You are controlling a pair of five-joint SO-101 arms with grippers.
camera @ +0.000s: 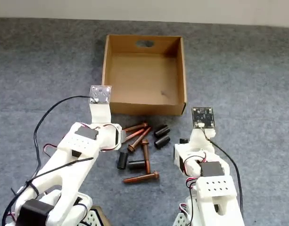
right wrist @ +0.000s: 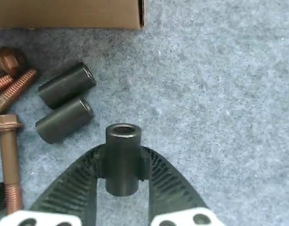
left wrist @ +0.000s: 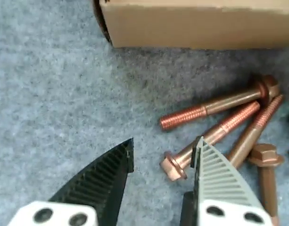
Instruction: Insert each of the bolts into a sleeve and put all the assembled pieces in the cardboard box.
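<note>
Gripping noted: black sleeve (right wrist: 121, 141) is clamped between right gripper (right wrist: 123, 157) fingers; left gripper (left wrist: 164, 141) fingers are spread, one bolt (left wrist: 229, 123) partly hidden behind the pale fingertip.

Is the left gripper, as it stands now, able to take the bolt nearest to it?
Probably yes: the left gripper is open, and the nearest bolt lies with its head in the gap between the jaws, nothing covering it.

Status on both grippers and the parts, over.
Left gripper open over loose bolts. Right gripper shut on a sleeve. Cardboard box holds no assemblies; nothing blocks it.
</note>
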